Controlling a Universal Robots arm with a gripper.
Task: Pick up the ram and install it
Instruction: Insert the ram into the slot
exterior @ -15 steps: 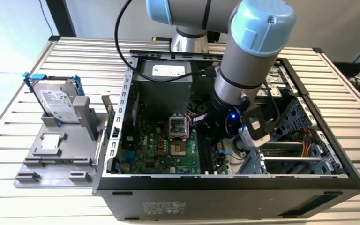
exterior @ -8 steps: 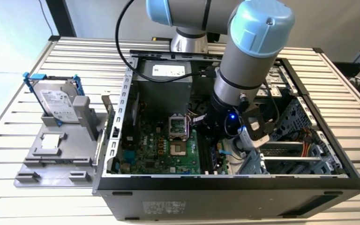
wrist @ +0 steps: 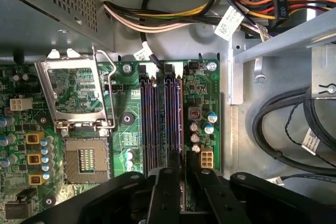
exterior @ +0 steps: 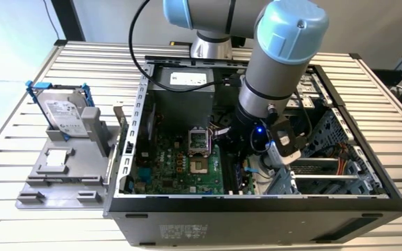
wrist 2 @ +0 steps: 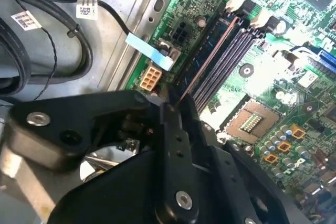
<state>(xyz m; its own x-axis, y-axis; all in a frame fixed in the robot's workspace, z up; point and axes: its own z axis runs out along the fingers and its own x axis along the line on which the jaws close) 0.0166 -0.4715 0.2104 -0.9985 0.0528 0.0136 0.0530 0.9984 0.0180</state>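
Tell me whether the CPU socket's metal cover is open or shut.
Open. In the first wrist view the metal cover is swung back off the socket, whose contact grid lies bare.

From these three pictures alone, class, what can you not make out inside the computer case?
First wrist view: the memory slots' near ends, covered by the gripper.
Exterior view: part of the circuit board, behind the arm.
Second wrist view: the black cables' run, cut by the picture's edge.
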